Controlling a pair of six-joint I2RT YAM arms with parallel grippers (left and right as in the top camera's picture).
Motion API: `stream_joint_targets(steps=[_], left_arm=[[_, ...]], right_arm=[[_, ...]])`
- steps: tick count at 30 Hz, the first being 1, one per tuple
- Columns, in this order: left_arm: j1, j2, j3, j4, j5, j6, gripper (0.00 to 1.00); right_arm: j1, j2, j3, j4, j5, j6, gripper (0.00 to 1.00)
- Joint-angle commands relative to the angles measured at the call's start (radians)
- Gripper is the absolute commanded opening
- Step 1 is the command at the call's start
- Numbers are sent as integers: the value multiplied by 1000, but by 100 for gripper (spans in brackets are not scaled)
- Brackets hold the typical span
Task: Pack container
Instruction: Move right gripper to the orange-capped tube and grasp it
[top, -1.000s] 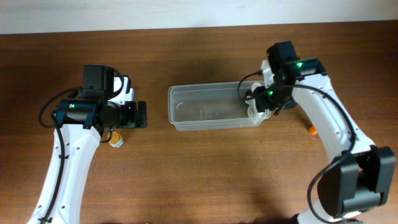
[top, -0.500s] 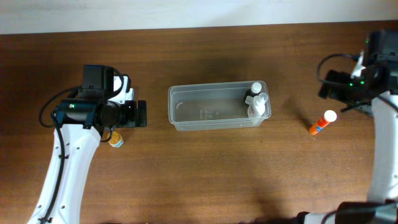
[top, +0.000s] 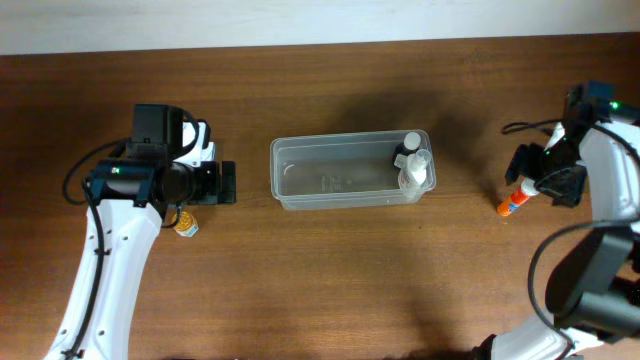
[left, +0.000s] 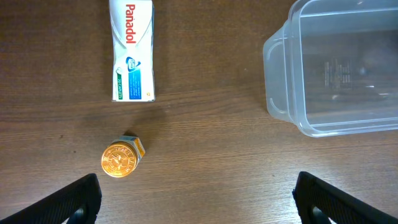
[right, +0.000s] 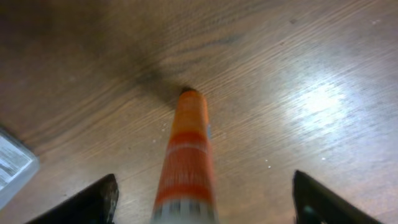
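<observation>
Two fingers of the right hand (right: 205, 202) stand spread wide on either side of an orange glue stick (right: 185, 155). The stick stands upright on the surface (right: 298, 74) toward its right edge, and nothing is pinched.

The risk from here, as I judge it, is the upright stick toppling. It stands on end between the fingers, and if one finger meets it before the other it may topple out of the gap. A grip near one end rather than the middle could also let it tip on the lift.

The container (top: 340, 172) sits at the middle of the surface, well apart from this hand and on its left. Two small bottles (top: 417, 172) are already crowded into the end nearest the hand, so a careless drop there could land on them.

Further on, the left hand (top: 227, 183), also spread and empty, hangs just beyond the container's other end. Near it, toward the left edge, are a Panadol box (left: 132, 53) and a gold-lidded jar (left: 120, 159).
</observation>
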Motion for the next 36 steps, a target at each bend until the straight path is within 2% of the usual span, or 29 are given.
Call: stream_joint_targets(steps=[1, 3, 11, 13, 16, 21, 25, 31, 36], left_arm=[[8, 3, 19, 2, -6, 15, 99], [8, 3, 19, 2, -6, 15, 99], [8, 3, 19, 2, -6, 15, 99], [8, 3, 19, 2, -6, 15, 99], [8, 3, 19, 2, -6, 15, 99], [8, 3, 19, 2, -6, 15, 99], [8, 3, 19, 2, -6, 15, 99], [8, 3, 19, 2, -6, 15, 99], [8, 3, 19, 2, -6, 15, 99]], right_arm=[[-1, 35, -6, -2, -32, -5, 70], [-1, 36, -6, -2, -32, -5, 66], [-1, 36, -6, -6, -32, -5, 37], [-1, 36, -6, -9, -33, -5, 36], [-1, 36, -6, -9, -32, -5, 26], [0, 36, -6, -9, -40, -5, 18], [0, 35, -6, -10, -44, -5, 7], [29, -2, 23, -24, -70, -37, 6], [133, -54, 190, -143, -69, -74, 6]])
